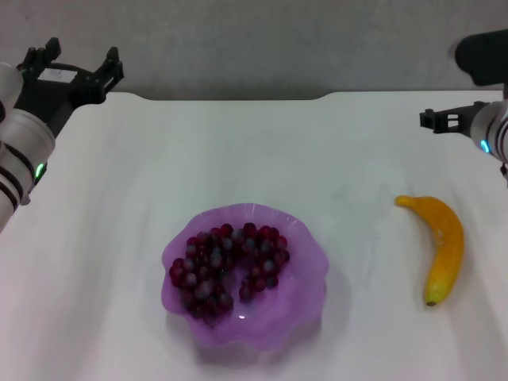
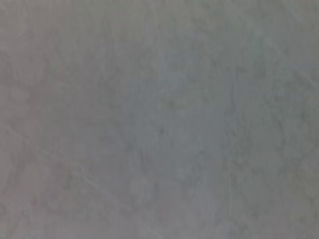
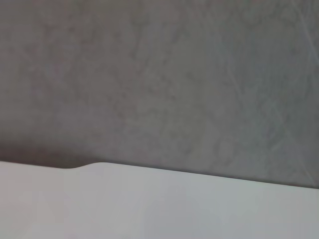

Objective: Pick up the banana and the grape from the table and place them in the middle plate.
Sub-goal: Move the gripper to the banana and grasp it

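Grape in middle plate — banana outside

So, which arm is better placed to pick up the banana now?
Probably the right: the banana lies just below the right gripper, while the left gripper is across the table, beyond the middle plate.

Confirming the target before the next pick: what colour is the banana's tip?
The banana is yellow-orange; its near tip looks dark. Head view shows it best.

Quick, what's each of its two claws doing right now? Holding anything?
Left end effector: open, holding nothing, at the table's far left corner.
Right end effector: empty, raised beyond the banana; open or closed cannot be told.
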